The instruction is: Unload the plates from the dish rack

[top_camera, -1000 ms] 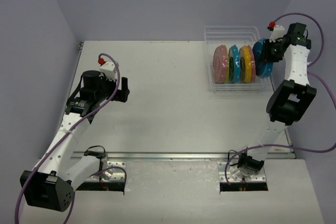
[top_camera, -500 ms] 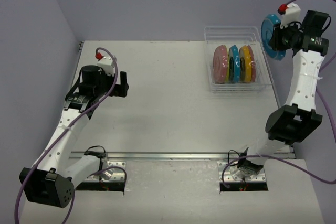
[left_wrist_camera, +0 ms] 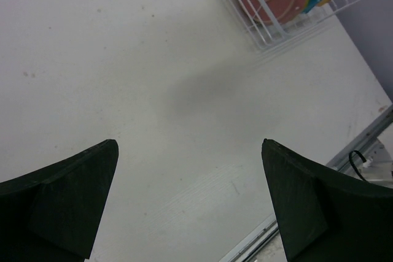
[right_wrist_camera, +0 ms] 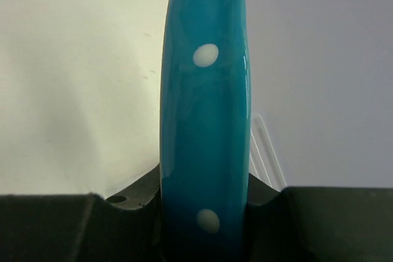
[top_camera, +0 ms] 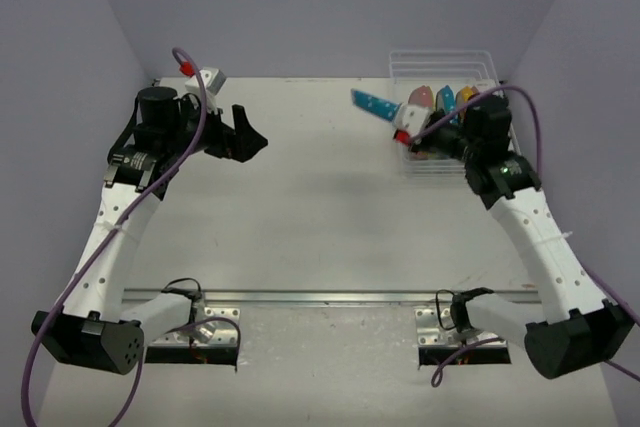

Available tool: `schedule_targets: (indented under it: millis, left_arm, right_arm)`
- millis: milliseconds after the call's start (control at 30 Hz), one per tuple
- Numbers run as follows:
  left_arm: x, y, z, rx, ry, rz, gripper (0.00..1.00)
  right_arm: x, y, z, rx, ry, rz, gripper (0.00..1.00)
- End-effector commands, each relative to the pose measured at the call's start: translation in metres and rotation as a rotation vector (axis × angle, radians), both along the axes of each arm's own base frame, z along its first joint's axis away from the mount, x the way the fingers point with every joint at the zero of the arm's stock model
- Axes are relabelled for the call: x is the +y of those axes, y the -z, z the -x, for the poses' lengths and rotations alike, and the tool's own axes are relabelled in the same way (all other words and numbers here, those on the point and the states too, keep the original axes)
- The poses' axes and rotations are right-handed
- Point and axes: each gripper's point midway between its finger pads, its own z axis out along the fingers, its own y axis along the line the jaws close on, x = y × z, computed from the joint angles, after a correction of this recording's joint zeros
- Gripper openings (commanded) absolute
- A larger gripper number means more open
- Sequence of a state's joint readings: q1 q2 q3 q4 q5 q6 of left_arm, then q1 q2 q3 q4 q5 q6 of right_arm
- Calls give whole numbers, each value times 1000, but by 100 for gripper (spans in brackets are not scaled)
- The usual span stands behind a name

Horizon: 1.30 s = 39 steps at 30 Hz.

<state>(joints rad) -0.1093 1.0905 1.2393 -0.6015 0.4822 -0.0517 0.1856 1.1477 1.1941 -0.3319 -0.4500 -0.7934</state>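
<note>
One blue plate [right_wrist_camera: 204,121] we are clenching in our right fingers [right_wrist_camera: 61,228] beside the dish rack [top_camera: 450,67], while our left fingers [left_wrist_camera: 61,213] are hanging spread above the tabletop [top_camera: 320,207].

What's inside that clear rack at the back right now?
Plates standing on edge in the rack: a pink plate, a blue plate and an orange-yellow plate. The right arm covers the near half, so any further plates there cannot be seen.

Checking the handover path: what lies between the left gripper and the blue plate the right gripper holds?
Only bare table between the left gripper and the blue plate, as the top external view shows.
</note>
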Motion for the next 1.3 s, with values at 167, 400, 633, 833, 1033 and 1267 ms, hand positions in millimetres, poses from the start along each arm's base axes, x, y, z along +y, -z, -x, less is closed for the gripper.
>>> schedule_targets:
  millis: [167,400,633,833,1033,1267]
  left_arm:
    - [-47,-25,24,106,299,217,99]
    - [-56,13,29,249,350,269,96]
    - [-60,41,33,314,369,238,94]
    - [-65,55,40,333,392,214,93]
    - [-81,47,61,331,540,268,75]
    - [-94,56,88,369,660,296,53]
  right_arm:
    - [90,-19,68,-813,-295,331,0]
    - [129,-5,122,-1169,-403,343,0]
    - [148,-11,148,-1289,-392,283,0]
    - [158,-25,159,-1352,-366,220,0]
    - [164,-23,162,-1376,-364,199,0]
    - [164,-25,154,-1359,-335,199,0]
